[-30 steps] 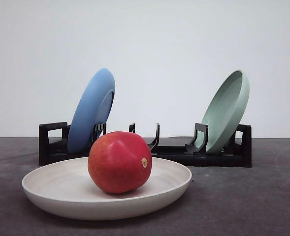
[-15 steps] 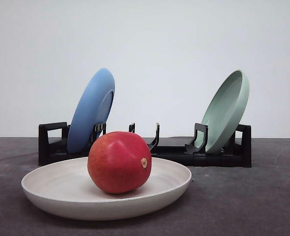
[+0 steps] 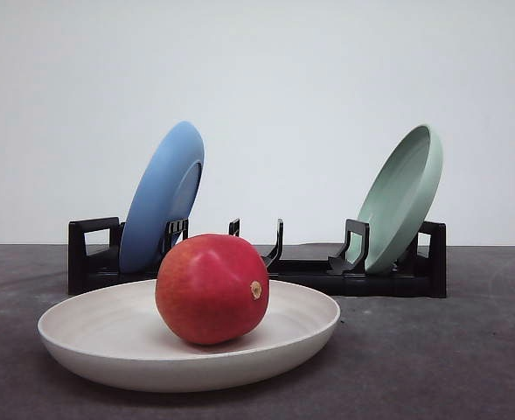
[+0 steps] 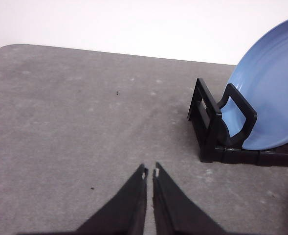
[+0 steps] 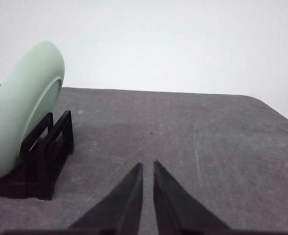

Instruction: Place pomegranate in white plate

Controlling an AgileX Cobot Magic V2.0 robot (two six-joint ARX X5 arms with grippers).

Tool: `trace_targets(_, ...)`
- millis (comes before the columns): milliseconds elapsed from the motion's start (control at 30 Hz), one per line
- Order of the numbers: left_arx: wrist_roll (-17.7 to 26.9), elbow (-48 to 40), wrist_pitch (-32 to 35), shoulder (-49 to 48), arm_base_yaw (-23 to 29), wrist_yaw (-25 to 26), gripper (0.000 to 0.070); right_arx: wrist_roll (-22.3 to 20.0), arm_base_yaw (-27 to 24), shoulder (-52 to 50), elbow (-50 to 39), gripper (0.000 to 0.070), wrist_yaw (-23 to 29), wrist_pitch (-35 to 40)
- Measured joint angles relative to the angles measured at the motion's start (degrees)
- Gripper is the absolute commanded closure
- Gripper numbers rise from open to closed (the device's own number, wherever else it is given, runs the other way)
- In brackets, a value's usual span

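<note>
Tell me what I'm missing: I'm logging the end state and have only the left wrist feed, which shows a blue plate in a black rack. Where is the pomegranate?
Observer: The pomegranate rests inside the white plate, in front of the rack in the front view.
Operator: Is the right pincer near it?
Observer: No. The right pincer is shut and empty, over bare table beside the rack's far end.
Operator: Any other plate on that rack?
Observer: Yes, a pale green plate leans in the rack's right end.
</note>
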Motion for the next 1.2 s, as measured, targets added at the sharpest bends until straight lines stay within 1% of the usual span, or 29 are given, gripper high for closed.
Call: trace_targets(1200,0.0,0.0,0.0,0.0,0.0,0.0,0.07,0.01,0.0,0.0,0.0,0.0664,0.0,0.0)
